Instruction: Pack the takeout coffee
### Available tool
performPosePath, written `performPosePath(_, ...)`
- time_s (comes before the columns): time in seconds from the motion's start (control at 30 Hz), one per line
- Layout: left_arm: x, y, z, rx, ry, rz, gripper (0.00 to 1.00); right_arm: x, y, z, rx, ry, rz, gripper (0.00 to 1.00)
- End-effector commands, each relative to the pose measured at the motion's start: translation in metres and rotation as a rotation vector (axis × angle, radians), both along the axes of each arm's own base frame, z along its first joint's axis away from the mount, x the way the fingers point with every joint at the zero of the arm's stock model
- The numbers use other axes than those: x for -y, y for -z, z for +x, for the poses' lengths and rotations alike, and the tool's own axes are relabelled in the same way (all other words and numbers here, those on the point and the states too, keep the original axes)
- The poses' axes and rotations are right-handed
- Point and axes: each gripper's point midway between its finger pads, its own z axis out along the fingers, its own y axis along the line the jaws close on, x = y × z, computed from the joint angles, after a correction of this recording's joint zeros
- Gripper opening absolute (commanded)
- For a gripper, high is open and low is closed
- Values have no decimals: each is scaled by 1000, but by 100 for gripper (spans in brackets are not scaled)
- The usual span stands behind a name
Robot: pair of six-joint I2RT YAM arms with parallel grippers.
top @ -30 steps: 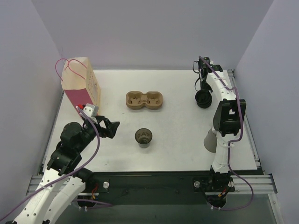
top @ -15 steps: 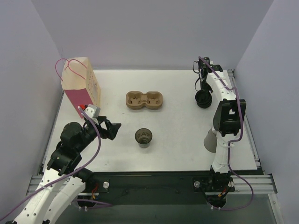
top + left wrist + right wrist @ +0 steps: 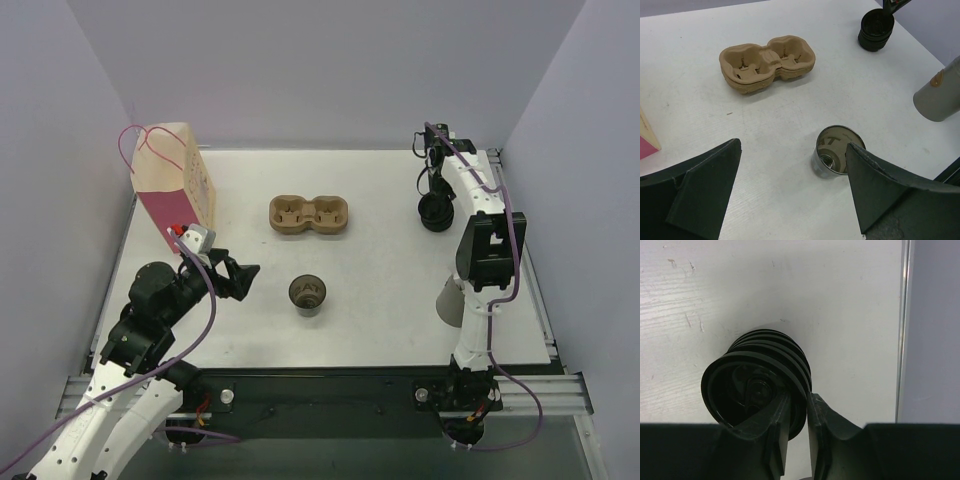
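Your right gripper (image 3: 799, 397) pinches the rim of the top lid in the one stack of lids (image 3: 735, 385), near the table's (image 3: 380, 300) far right corner. Your left gripper (image 3: 792, 147) is spread wide over the near left. One open cup (image 3: 836, 150) stands just ahead of it, mid-table, and the lettering inside is partly readable. One two-well tray (image 3: 760, 82) lies beyond the cup, one cylinder (image 3: 939, 97) stands by the right edge, and one bag (image 3: 175, 185) stands at the left edge.

Bright, even, diffuse overhead light; the white table (image 3: 380, 200) reads matte. Shadows are short and soft, faint beside the lids (image 3: 747, 385). Wrist views are sharp at mid-depth, while the near fingers (image 3: 700, 190) look dark and slightly blurred
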Motion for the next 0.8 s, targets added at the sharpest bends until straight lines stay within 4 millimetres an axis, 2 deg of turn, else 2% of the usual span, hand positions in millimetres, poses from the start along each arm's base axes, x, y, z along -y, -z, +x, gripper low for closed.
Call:
performPosePath(0.0, 3, -19, -1, 66, 22, -15, 95, 5, 0, -6, -38, -3, -12, 19)
performPosePath(0.2, 3, -17, 0, 64, 24, -10, 95, 9, -15, -6, -19, -14, -44, 13)
performPosePath(0.5, 3, -17, 0, 66, 24, -5, 94, -6, -49, -6, 59, -42, -36, 12)
performPosePath(0.77, 6, -14, -1, 64, 46, 4, 95, -11, -59, -8, 81, -40, -73, 12)
